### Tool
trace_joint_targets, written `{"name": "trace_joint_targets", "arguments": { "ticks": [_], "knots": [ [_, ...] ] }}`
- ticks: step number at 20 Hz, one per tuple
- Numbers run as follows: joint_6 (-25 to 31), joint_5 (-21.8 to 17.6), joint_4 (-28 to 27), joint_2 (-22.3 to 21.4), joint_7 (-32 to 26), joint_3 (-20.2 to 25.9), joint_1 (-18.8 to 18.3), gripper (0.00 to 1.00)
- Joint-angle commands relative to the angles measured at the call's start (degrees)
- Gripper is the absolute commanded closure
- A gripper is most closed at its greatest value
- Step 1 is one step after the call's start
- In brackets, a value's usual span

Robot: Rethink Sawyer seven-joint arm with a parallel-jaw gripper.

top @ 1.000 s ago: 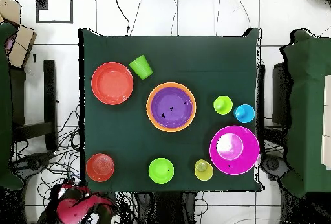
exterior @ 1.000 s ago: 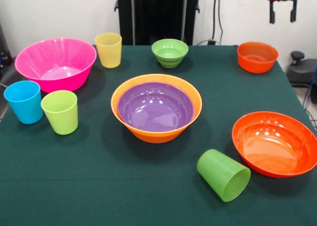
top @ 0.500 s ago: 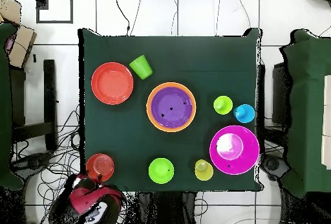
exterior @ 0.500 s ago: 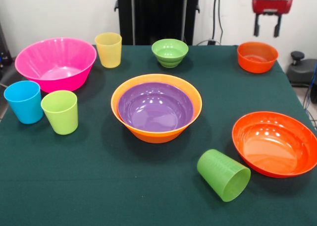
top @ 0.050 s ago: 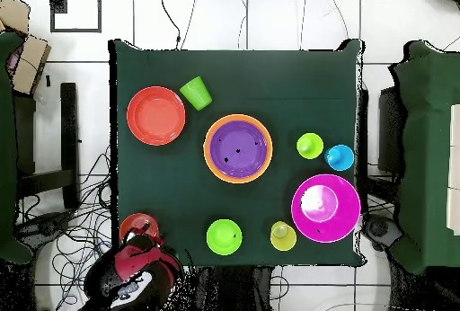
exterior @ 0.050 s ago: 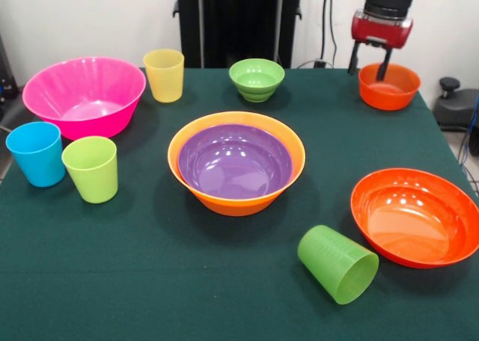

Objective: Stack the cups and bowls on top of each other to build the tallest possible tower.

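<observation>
The large orange bowl (exterior @ 0.050 s ago: 236, 200) stands mid-table with the purple bowl (exterior @ 0.050 s ago: 235, 161) nested in it; from overhead they are the large orange bowl (top @ 0.050 s ago: 207, 148) and purple bowl (top @ 0.050 s ago: 238, 148). My gripper (exterior @ 0.050 s ago: 370, 66) is open, its fingers hanging just over the back-left rim of the small orange bowl (exterior @ 0.050 s ago: 389, 88), holding nothing. The small green bowl (exterior @ 0.050 s ago: 257, 79) and yellow cup (exterior @ 0.050 s ago: 164, 75) stand at the back. The pink bowl (exterior @ 0.050 s ago: 84, 94), blue cup (exterior @ 0.050 s ago: 36, 153) and lime cup (exterior @ 0.050 s ago: 91, 169) are at the left. A darker green cup (exterior @ 0.050 s ago: 338, 264) lies on its side by the red-orange bowl (exterior @ 0.050 s ago: 416, 216).
From overhead, my arm (top @ 0.050 s ago: 135, 270) covers part of the small orange bowl (top @ 0.050 s ago: 135, 225) at the table's (top @ 0.050 s ago: 269, 83) bottom-left corner. Cables lie on the floor around the table. A dark chair (exterior @ 0.050 s ago: 456, 105) stands off the right edge.
My gripper has come down and leftward from the top right corner, ending just above the small orange bowl. None of the cups or bowls has moved.
</observation>
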Motion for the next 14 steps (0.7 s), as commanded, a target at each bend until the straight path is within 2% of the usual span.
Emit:
{"name": "trace_joint_targets", "arguments": {
  "ticks": [1, 14],
  "knots": [
    [7.2, 2.7, -7.4, 3.0, 2.5, 0.3, 0.2, 0.00],
    [6.8, 0.2, -8.8, 4.4, 1.7, 3.4, -0.2, 0.00]
  ]
}}
